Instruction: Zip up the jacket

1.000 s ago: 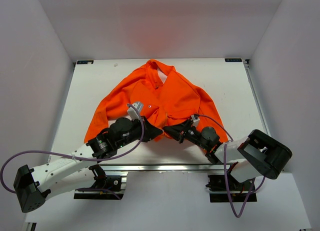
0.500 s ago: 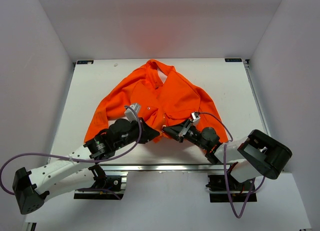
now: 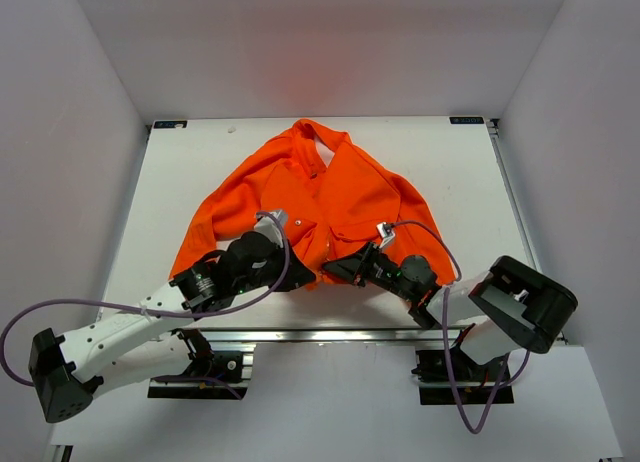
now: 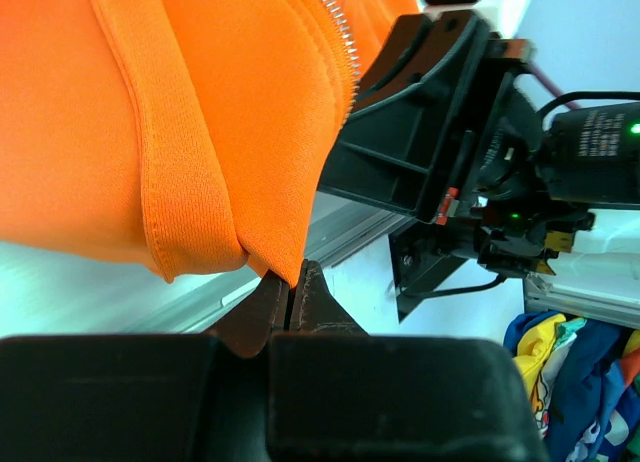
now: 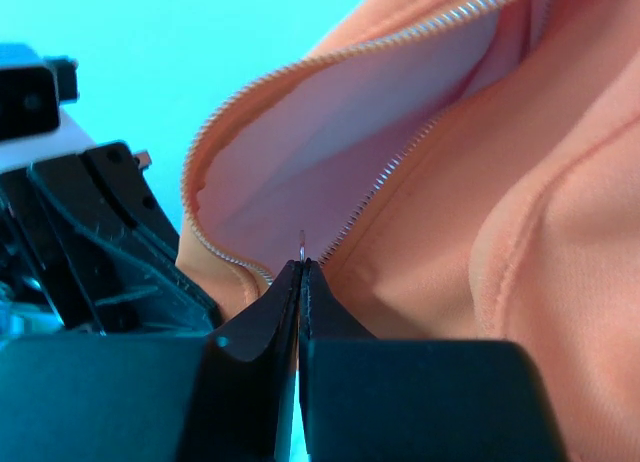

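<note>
Pinching the jacket (image 3: 340, 192) hem
Your left gripper (image 4: 290, 284) clamps the corner (image 4: 268, 260) at its tips; right gripper (image 5: 302, 268) nips only a sliver of zip (image 5: 385, 188), so a tug could free it

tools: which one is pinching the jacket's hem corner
The left tool, shut on the jacket at its hem corner. The right tool pinches a metal piece at the bottom of the zipper.

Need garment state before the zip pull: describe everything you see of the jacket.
Bright orange soft-fabric jacket with pale pink lining, spread on the table, collar far, hem toward the arms. Its metal-toothed front zipper gapes open near the bottom. The left hand pinches a hem corner; the right hand is shut on a thin metal piece at the zipper's base.
</note>
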{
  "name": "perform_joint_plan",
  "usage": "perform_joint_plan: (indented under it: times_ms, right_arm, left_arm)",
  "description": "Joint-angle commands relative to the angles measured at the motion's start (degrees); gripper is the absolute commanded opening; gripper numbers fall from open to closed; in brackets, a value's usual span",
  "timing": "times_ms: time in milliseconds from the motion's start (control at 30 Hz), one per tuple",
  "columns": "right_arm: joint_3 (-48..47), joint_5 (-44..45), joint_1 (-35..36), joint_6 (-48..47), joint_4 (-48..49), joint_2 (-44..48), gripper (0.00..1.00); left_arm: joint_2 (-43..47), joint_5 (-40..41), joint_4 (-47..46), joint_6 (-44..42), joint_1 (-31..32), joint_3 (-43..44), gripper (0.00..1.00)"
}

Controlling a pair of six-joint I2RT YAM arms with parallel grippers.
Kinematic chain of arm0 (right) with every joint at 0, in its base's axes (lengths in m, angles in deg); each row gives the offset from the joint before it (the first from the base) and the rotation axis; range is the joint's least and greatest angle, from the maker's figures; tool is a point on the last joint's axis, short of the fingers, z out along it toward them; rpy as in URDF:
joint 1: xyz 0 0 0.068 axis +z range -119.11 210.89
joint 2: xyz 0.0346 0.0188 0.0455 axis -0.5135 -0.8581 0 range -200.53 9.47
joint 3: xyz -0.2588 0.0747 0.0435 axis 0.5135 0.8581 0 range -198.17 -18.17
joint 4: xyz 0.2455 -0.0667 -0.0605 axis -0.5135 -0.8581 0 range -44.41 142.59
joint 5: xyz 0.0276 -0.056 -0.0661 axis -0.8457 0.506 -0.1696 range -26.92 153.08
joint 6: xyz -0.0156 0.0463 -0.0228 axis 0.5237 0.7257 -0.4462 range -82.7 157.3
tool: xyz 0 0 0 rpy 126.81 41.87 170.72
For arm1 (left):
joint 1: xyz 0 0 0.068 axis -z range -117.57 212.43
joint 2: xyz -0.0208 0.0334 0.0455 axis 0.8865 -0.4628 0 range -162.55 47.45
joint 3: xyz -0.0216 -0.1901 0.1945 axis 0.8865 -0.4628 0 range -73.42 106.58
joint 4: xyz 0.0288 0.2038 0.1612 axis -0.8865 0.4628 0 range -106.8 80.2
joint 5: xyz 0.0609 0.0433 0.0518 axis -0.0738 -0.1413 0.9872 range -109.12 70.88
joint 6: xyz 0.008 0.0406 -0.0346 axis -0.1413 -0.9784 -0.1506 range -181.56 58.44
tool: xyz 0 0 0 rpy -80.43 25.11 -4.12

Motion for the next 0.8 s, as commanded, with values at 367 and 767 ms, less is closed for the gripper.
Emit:
perform_joint_plan:
  times_ms: [367,767]
  right_arm:
    - [-6.0,-1.3,0.6,-34.4,-4.0,18.4,0.00]
    - [-9.4,2.0,2.5,-43.0,-17.7,22.4,0.00]
  left_arm:
    - [0.1,-2.6,0.8,-0.4,0.2,4.7,0.01]
    - [-2.0,-5.1,6.1,-8.6,0.2,11.8,0.32]
